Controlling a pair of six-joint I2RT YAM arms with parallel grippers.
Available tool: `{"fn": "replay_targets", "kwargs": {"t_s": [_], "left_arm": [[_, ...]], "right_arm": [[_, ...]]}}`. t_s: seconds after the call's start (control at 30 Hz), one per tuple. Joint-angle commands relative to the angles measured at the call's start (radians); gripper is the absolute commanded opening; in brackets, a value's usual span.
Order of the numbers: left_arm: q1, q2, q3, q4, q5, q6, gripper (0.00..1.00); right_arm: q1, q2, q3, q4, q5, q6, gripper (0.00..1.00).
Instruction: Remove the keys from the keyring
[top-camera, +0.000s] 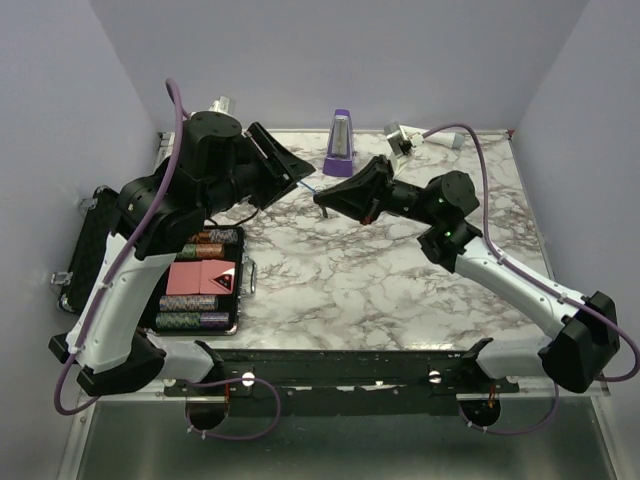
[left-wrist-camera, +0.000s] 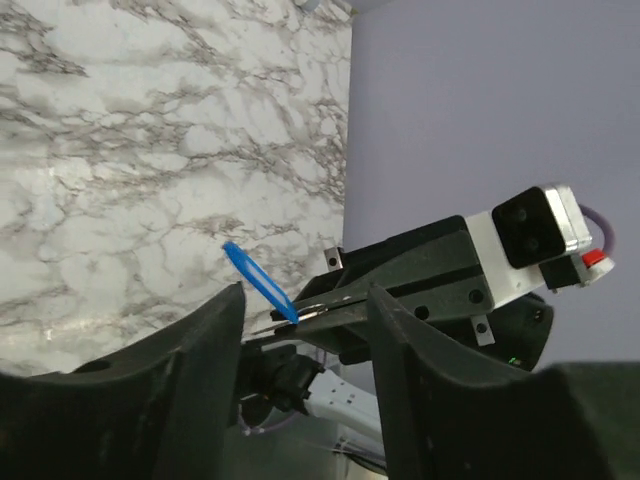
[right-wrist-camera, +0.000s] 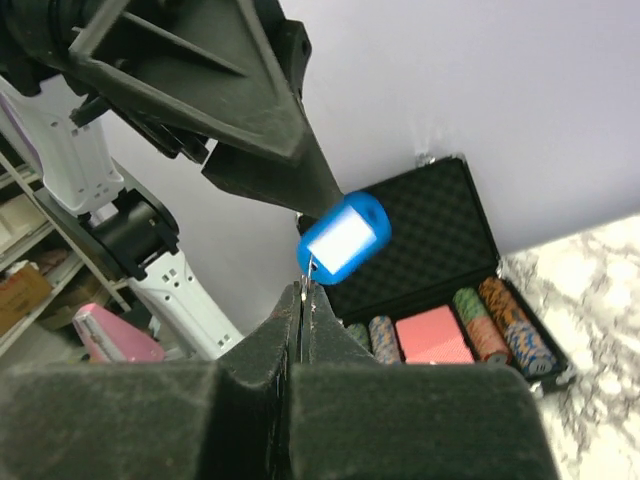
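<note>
The key's blue plastic head (right-wrist-camera: 343, 238) hangs in the air above the table's far middle, also seen as the blue head (left-wrist-camera: 258, 282) and as a small blue speck (top-camera: 306, 186). My right gripper (right-wrist-camera: 305, 290) is shut on the thin silvery keyring (right-wrist-camera: 310, 268) just below that head. In the top view the right gripper (top-camera: 323, 198) points left toward my left gripper (top-camera: 303, 172). The left gripper (left-wrist-camera: 305, 292) is open, its fingers wide on either side of the key and the right gripper's tips, touching neither. The other small metal parts (left-wrist-camera: 300, 314) are barely visible.
A purple metronome-shaped block (top-camera: 341, 143) stands at the table's back middle. An open black case (top-camera: 95, 225) with poker chips and red cards (top-camera: 200, 278) lies at the left, seen too as the case (right-wrist-camera: 430, 235). A white and silver object (top-camera: 405, 135) sits back right.
</note>
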Motion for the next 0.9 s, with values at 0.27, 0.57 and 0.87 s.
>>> {"fn": "replay_targets", "kwargs": {"t_s": [0.27, 0.57, 0.87], "left_arm": [[0.011, -0.262, -0.264, 0.119, 0.152, 0.433, 0.62], [0.013, -0.352, -0.314, 0.205, 0.417, 0.625, 0.59], [-0.01, -0.368, -0.434, 0.366, 0.619, 0.522, 0.47]], "right_arm": [[0.007, -0.109, 0.132, -0.628, -0.163, 0.008, 0.01], [0.007, -0.057, 0.227, -0.782, -0.401, 0.103, 0.01], [0.008, -0.112, 0.204, -0.546, -0.464, 0.331, 0.01]]}}
